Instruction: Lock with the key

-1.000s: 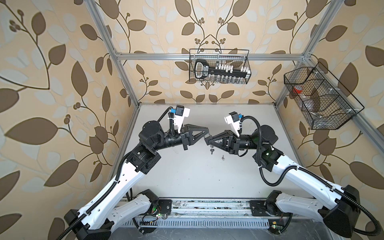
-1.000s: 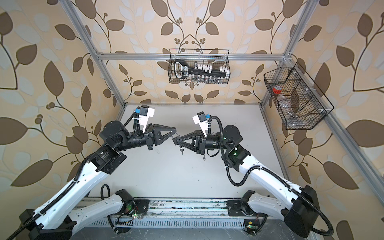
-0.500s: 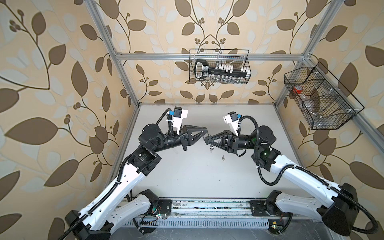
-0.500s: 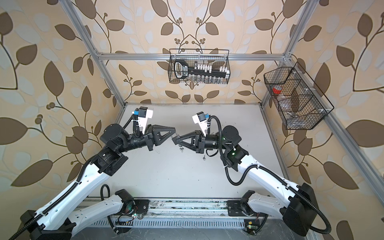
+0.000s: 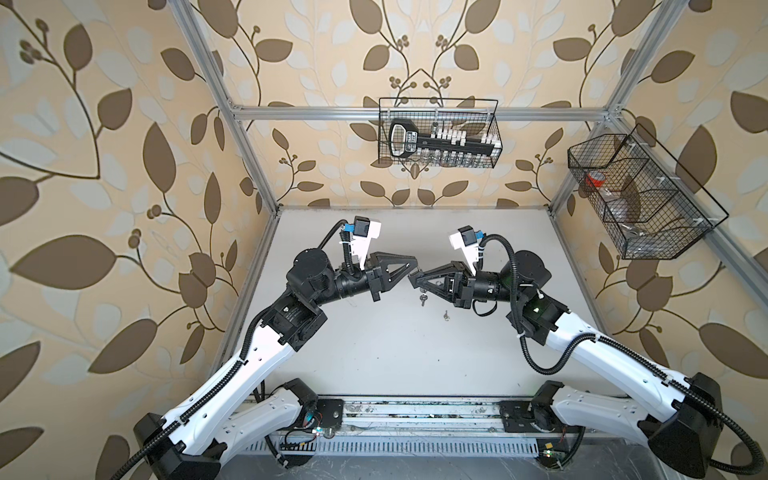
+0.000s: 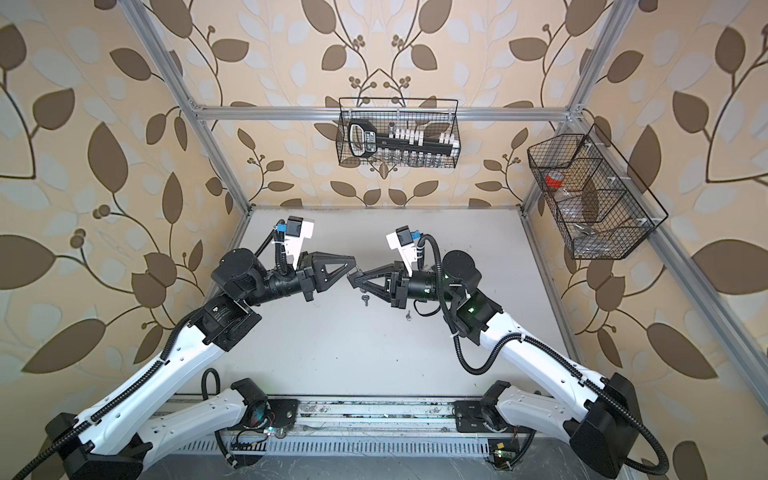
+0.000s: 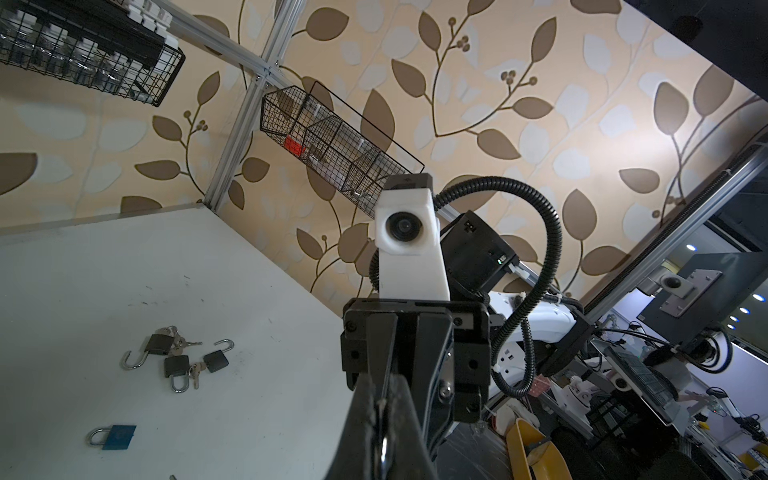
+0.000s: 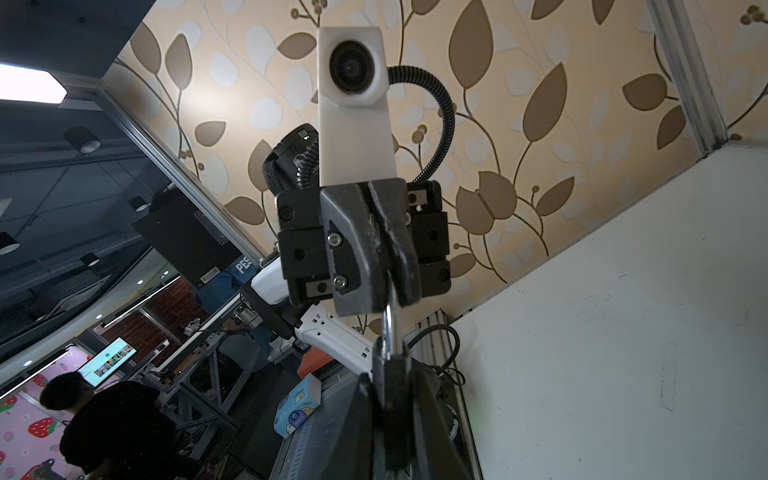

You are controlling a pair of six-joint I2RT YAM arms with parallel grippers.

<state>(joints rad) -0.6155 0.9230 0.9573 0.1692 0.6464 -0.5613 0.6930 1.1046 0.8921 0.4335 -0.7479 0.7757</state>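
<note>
A black padlock (image 8: 390, 374) is clamped by its body in my right gripper (image 8: 390, 399), which is shut. Its silver shackle (image 8: 388, 328) runs into my left gripper (image 7: 384, 415), shut on the shackle (image 7: 384, 449). In both top views the left gripper (image 5: 412, 272) and the right gripper (image 5: 415, 281) meet tip to tip above the middle of the table. No key is in either gripper. Small keys (image 5: 423, 298) show on the table below the right gripper. The padlock's keyhole is hidden.
Several other padlocks with keys (image 7: 176, 368) and a blue padlock (image 7: 118, 436) lie on the white table (image 5: 395, 357). A loose key (image 5: 446, 316) lies nearby. Wire baskets hang on the back wall (image 5: 438, 133) and the right wall (image 5: 640, 199).
Both grippers have drifted slightly downward together, still joined at the padlock. Neither has opened.
</note>
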